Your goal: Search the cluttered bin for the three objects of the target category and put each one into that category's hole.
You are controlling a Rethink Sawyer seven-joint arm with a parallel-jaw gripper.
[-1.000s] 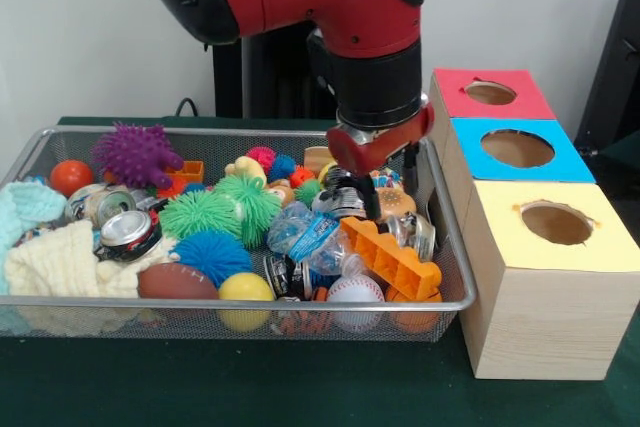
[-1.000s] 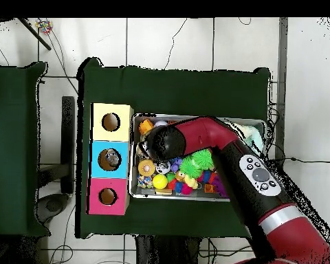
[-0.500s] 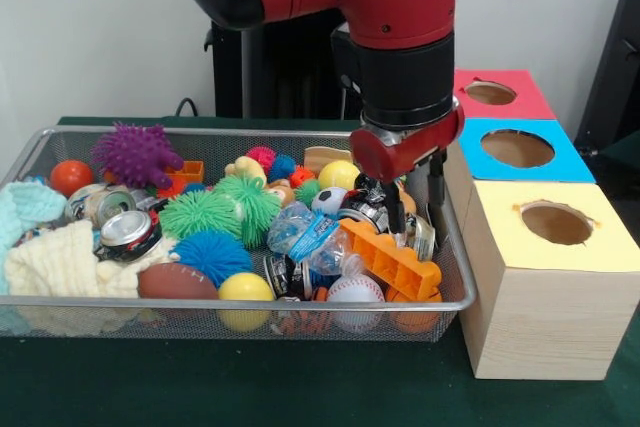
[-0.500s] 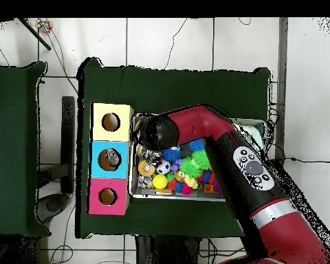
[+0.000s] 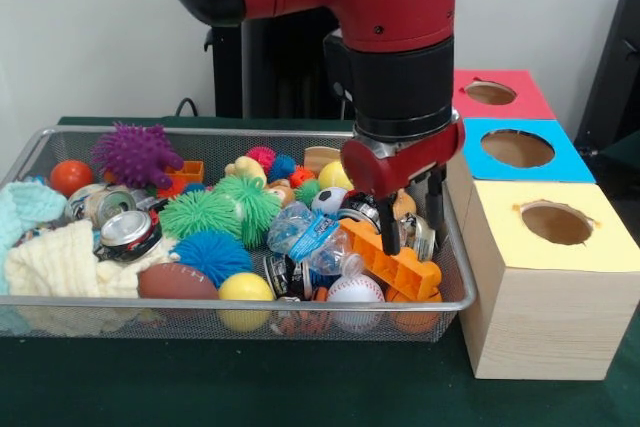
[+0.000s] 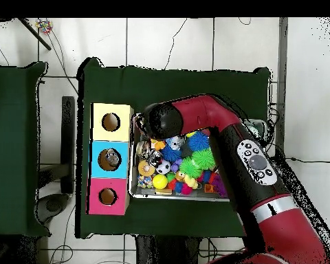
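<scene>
Front view: the gripper (image 5: 412, 231) hangs inside the wire bin (image 5: 452, 277) at its end beside the boxes. Its two dark fingers (image 5: 389, 230) stand apart, nothing seen between them, tips over the orange toy brick (image 5: 392, 259) and a crushed can (image 5: 418, 235). The arm hides only a small part of the bin's contents behind it. Target category cannot be determined. The yellow box (image 5: 548, 277), blue box (image 5: 512, 150) and red box (image 5: 488, 93) each show one hole; their interiors are dark.

Overhead view: the arm (image 6: 216, 130) covers the bin's end nearest the yellow box (image 6: 111, 122); the gripper is hidden beneath it. Something greyish lies in the blue box's hole (image 6: 111, 159), unidentifiable.
</scene>
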